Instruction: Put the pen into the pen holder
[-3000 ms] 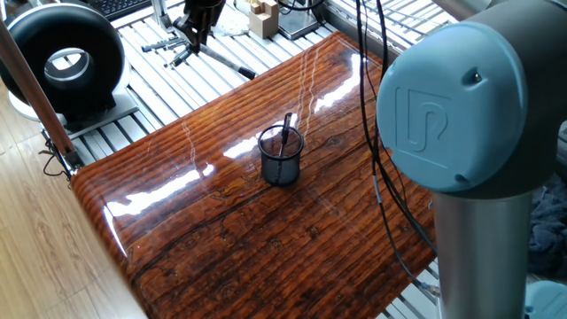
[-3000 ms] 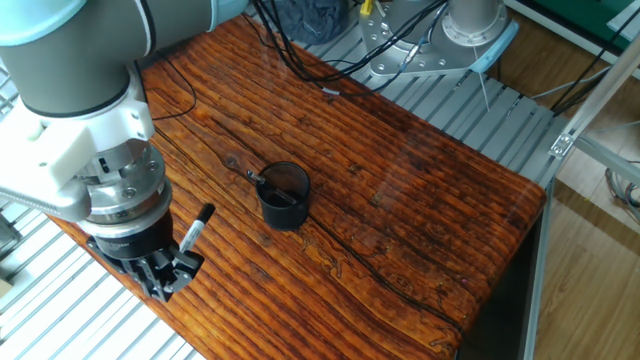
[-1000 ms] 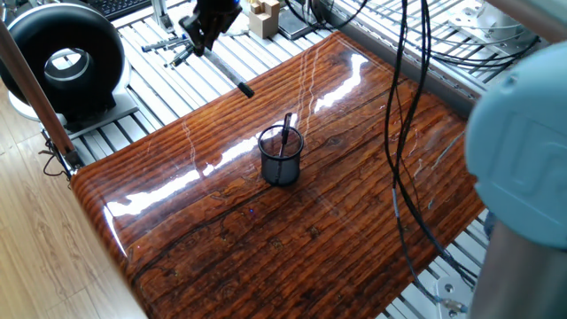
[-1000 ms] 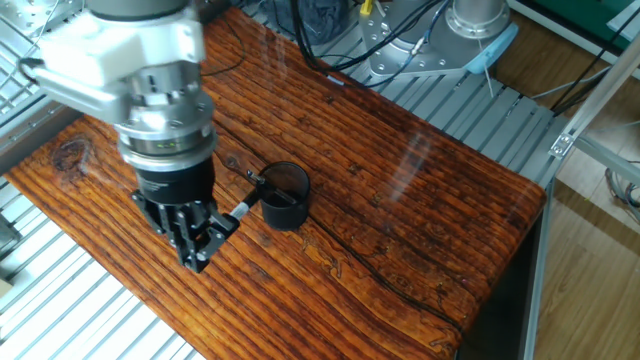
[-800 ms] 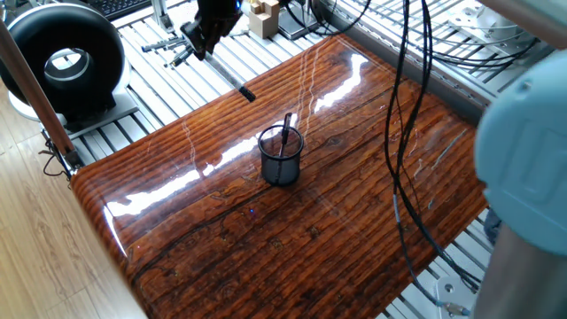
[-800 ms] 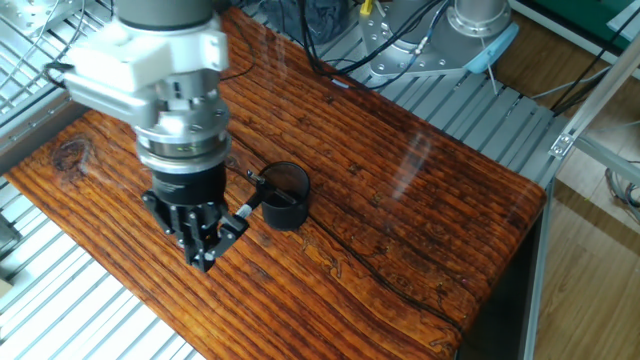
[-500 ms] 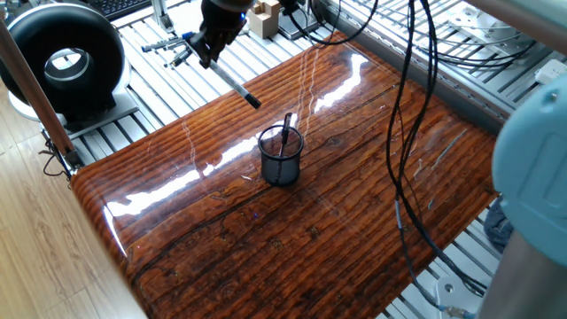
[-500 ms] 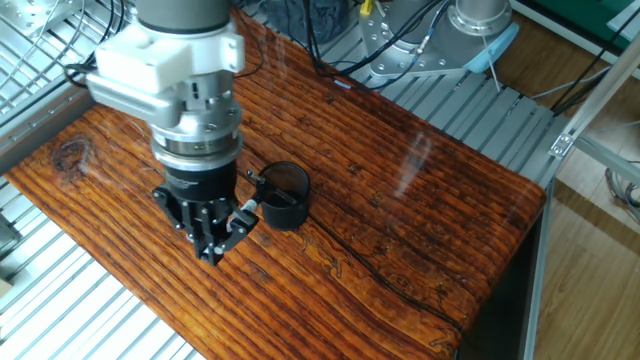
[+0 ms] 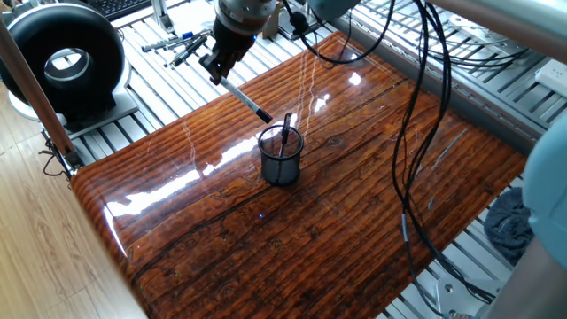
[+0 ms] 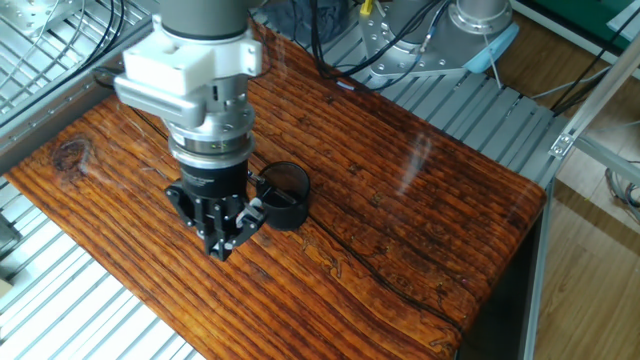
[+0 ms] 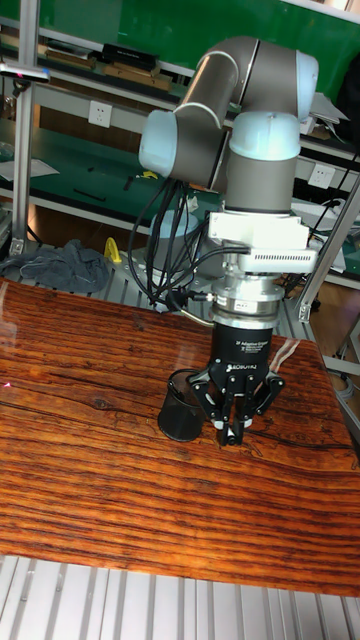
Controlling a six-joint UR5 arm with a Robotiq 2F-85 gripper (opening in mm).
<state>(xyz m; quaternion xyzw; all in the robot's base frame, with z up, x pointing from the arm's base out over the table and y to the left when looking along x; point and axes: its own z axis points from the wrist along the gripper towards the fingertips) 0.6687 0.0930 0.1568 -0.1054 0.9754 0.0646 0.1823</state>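
Black-tipped and pale along its barrel, the pen (image 9: pixel 245 97) is pinched slantwise between the jaws of the gripper (image 9: pixel 215 67), its lower end hanging just beside the holder (image 9: pixel 282 157) but not over the rim. A moment ago the gripper was out past the table's (image 9: pixel 354 221) edge, over the slatted frame; it has since travelled inward across the wood and now hovers close by the holder near the table's middle. A thinner dark pen (image 9: pixel 285 129) already stands in the holder. Judging by this, carrying is nearly done; what remains is bringing the tip over the opening, then releasing.
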